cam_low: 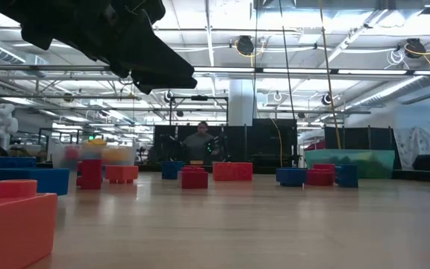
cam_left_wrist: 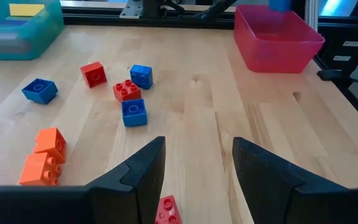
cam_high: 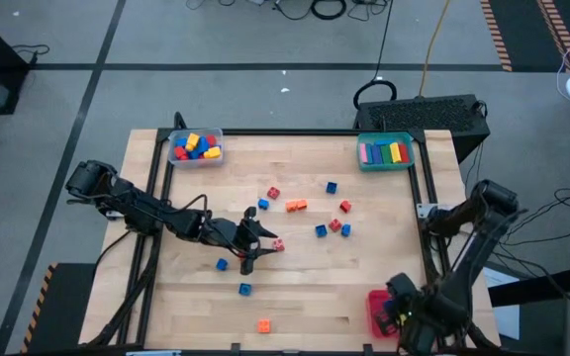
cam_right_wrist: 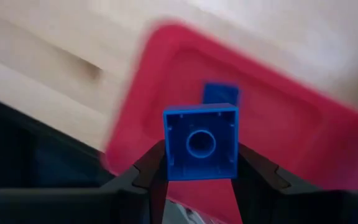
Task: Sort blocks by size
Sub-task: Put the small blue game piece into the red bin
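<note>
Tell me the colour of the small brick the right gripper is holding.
Blue. The small square plastic brick sits between the right gripper's fingers above the red rectangular tray; right wrist view shows it best.

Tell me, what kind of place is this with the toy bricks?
Probably a robotics lab or workshop in a large industrial hall. A wooden table stands on a bare floor with cables trailing; the low view shows high ceilings with pipes, hanging lamps and a person at a far workstation.

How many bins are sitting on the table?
3: a clear bin at the overhead view's top left, a teal bin at top right, a red bin at bottom right.
</note>
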`<state>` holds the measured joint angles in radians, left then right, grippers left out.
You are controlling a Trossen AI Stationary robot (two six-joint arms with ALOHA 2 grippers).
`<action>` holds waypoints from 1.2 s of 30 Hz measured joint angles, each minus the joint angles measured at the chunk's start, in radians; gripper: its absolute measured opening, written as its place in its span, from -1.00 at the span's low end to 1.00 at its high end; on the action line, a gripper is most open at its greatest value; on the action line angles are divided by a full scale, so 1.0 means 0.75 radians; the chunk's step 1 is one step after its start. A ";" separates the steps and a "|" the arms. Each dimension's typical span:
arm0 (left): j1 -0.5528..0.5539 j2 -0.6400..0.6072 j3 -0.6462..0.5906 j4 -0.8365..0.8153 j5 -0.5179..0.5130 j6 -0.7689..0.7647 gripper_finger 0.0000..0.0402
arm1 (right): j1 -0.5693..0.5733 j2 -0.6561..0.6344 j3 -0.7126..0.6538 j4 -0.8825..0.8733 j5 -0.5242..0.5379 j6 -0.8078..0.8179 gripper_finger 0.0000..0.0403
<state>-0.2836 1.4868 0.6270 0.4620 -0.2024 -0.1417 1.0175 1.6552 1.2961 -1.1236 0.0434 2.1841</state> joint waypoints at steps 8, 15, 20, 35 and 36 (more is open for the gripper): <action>0.000 0.000 0.000 0.000 0.000 -0.005 -0.06 | 0.011 0.174 -0.002 -0.009 -0.196 -0.033 -0.35; 0.000 0.000 0.000 0.000 0.051 -0.014 -0.06 | 0.005 0.206 -0.002 -0.047 -0.207 -0.055 -0.13; 0.000 0.000 0.000 0.000 0.055 -0.014 -0.06 | -0.016 0.161 -0.001 -0.095 -0.193 -0.046 0.21; 0.003 0.000 0.000 0.000 0.054 -0.014 -0.06 | -0.347 -0.072 0.002 -0.360 0.195 -0.289 0.40; 0.003 0.000 0.000 0.000 0.054 -0.014 -0.06 | -0.391 -0.072 0.002 -0.365 0.203 -0.367 0.40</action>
<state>-0.2813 1.4868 0.6270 0.4618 -0.1619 -0.1524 0.7246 1.6009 1.2972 -1.3973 0.1959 1.9091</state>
